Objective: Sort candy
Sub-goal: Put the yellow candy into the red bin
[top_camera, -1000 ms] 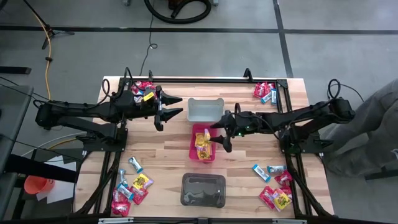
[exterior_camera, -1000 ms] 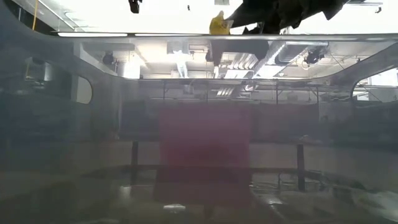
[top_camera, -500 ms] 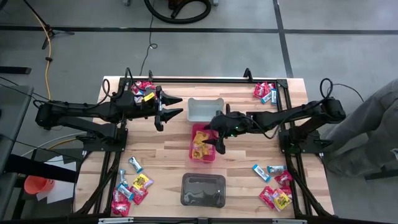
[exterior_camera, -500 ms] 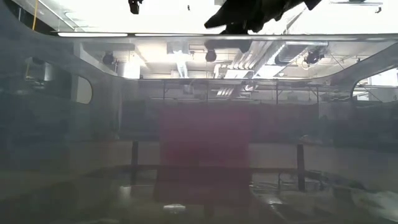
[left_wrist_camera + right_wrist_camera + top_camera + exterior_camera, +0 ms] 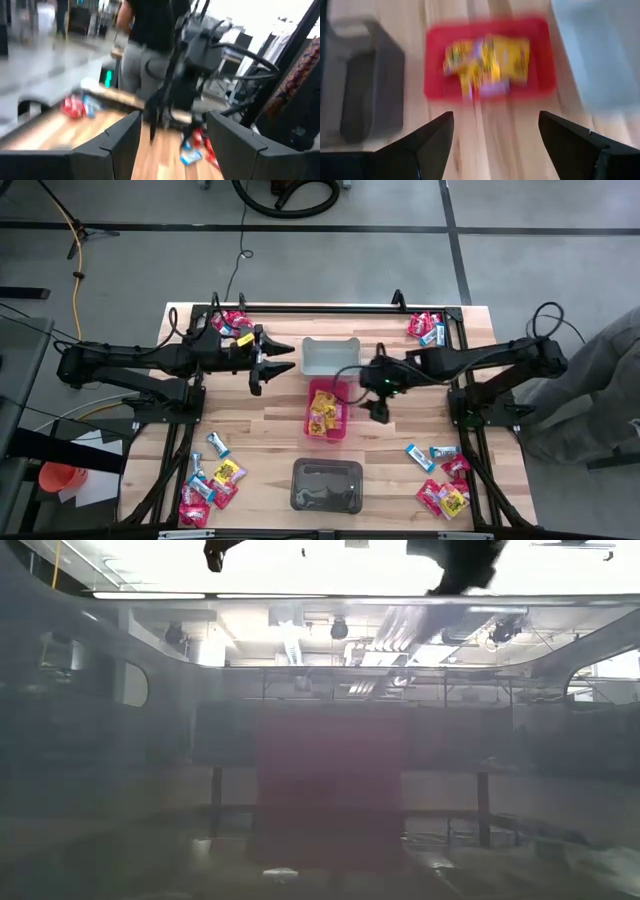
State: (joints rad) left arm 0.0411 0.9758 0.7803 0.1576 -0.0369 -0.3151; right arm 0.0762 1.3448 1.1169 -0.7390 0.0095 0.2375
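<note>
The right claw point(image 5: 374, 408) hangs spread wide and empty just right of the pink bin point(image 5: 343, 423), where yellow candy packets point(image 5: 324, 410) lie. The left claw point(image 5: 268, 366), parted and empty, waits left of the grey bin point(image 5: 330, 357).

both arms reach inward over the table's middle. the left gripper point(image 5: 281, 366) hangs with fingers spread, holding nothing. the right gripper point(image 5: 375, 411) likewise gapes wide, empty.
</note>
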